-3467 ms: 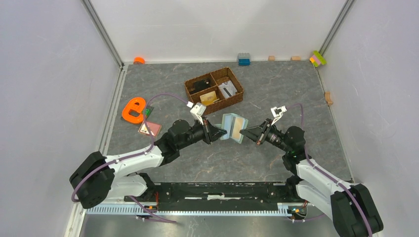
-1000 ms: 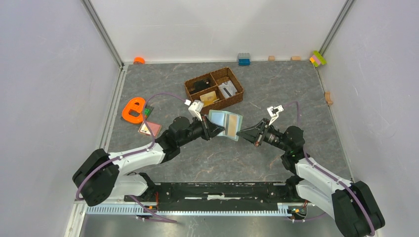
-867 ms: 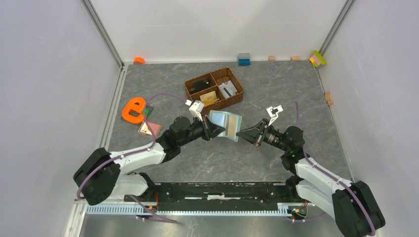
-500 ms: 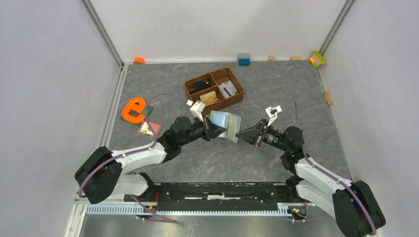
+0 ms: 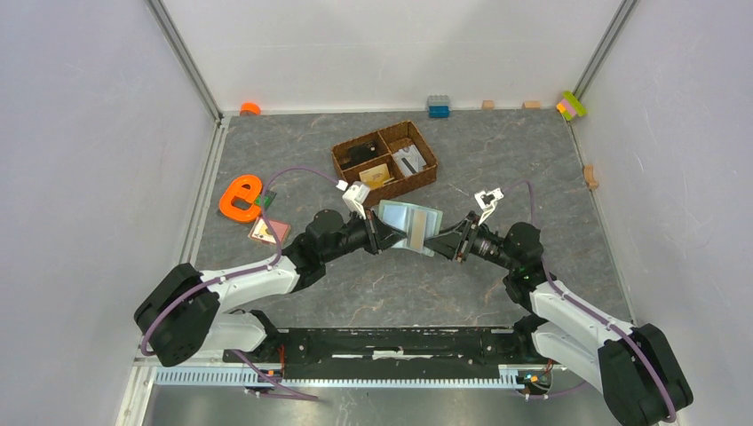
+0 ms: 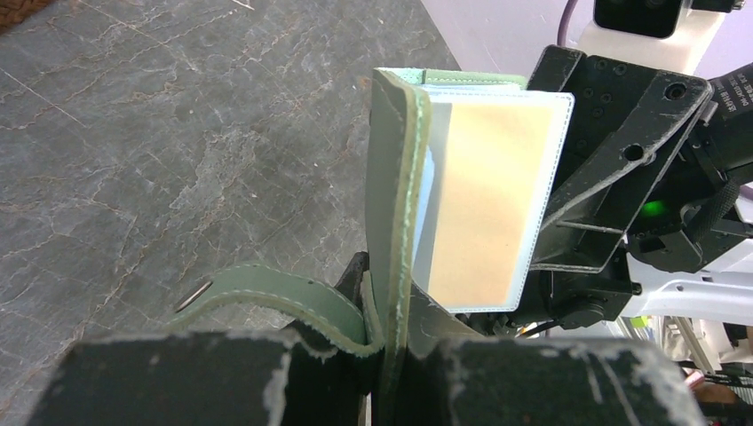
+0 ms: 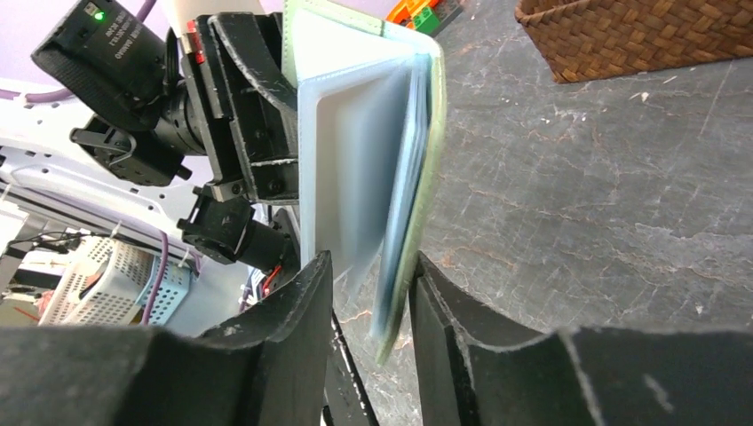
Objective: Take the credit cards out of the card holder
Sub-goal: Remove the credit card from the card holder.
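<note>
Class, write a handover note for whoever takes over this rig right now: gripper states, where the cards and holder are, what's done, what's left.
Left gripper: shut on the card holder, held open above the table.
Right gripper: open, straddling the holder's free edge.
A tan card is still inside it.
Done: holder lifted and opened.
To do: pull that card, and any others, out.

A fixed camera high behind the arms looks down on the whole table [image 5: 497, 169] from far off. The left wrist camera looks close-up and level toward the right arm [image 6: 675, 231]. The right wrist camera faces back at the left arm [image 7: 240, 133]. All three views share the card holder [image 5: 410, 227] between them.
</note>
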You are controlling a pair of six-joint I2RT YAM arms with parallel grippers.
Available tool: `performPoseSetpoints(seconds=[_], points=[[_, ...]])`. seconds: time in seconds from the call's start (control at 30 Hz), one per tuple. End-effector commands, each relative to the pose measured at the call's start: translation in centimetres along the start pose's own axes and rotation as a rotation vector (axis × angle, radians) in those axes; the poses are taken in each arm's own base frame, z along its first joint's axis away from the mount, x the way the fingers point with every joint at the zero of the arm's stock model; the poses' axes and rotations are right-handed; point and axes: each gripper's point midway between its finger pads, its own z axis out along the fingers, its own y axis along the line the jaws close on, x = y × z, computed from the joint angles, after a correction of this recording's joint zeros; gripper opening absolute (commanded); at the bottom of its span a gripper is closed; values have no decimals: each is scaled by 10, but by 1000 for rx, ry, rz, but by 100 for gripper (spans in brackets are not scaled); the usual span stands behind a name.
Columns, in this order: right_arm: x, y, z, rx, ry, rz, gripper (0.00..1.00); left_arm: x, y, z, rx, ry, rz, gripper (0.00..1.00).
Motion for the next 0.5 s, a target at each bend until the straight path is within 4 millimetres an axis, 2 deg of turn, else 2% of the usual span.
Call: performPoseSetpoints(seconds=[0.0, 0.33, 0.47], points=[[-15, 6, 5, -7, -30, -46, 46, -22, -26, 1, 84, -59, 37, 2], [-16, 7, 5, -7, -33, -49, 63, -20, -26, 2, 84, -48, 44, 2], [-15, 8, 4, -12, -32, -51, 65, -19, -26, 3, 86, -44, 42, 2]])
